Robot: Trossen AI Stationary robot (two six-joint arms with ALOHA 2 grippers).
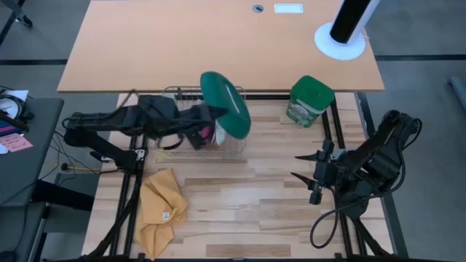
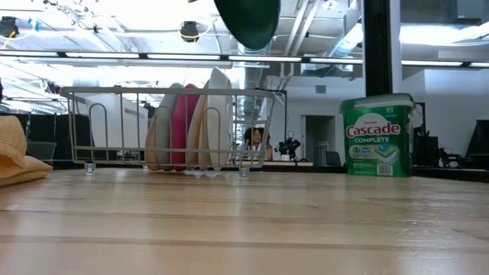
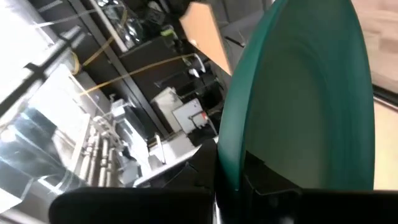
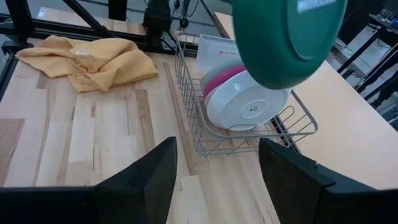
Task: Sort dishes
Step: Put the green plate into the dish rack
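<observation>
green-backed plate (image 1: 226, 104) is pinched at its rim by left tool (image 1: 210, 115), held above wire rack (image 1: 175, 145); slotting beside racked plates (image 4: 245, 102) is needed next. right tool (image 1: 304, 166) is spread, parked.

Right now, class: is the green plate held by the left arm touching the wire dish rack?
Apart. In the low view the green plate hangs well above the wire dish rack, with open space between its lower edge and the rack's top wire.

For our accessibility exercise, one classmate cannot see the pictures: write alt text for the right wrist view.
A dark green plate hangs in the air above a wire rack that holds white and pink plates on edge. A crumpled yellow cloth lies on the wooden table, and the right claw stands open in the foreground.
</observation>
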